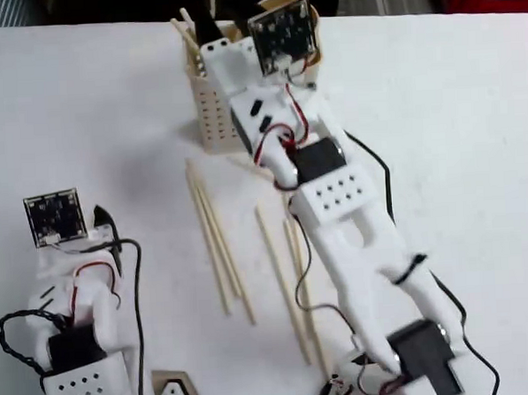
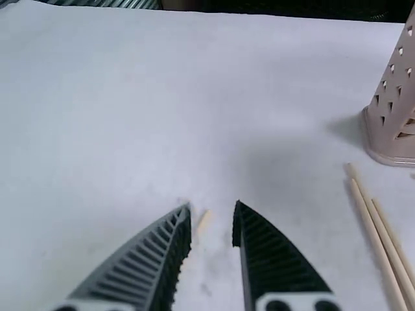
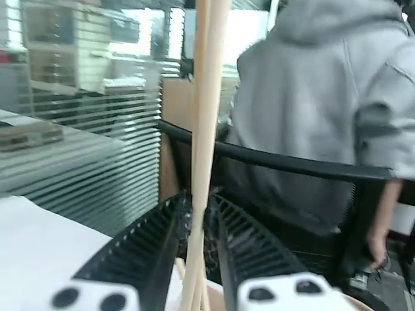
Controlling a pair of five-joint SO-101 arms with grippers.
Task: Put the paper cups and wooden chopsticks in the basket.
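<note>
holding the wooden chopsticks (image 3: 209, 97) upright, my right pincer (image 3: 198, 201) is clamped on them low down, so i judge their ends can drop straight into the basket (image 1: 213, 112). that arm is stretched far across the table (image 1: 454, 108), with its wrist over the basket's rim. my left pincer (image 2: 211, 217) hangs slightly parted just above the table, gripping nothing, with its arm folded near its base. the loose chopsticks (image 1: 218, 244) lie between the arms, near the basket.

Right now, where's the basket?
In the high view the basket stands near the table's far edge, about centre, under the right gripper, which holds chopsticks; loose chopsticks lie just in front of it.
</note>
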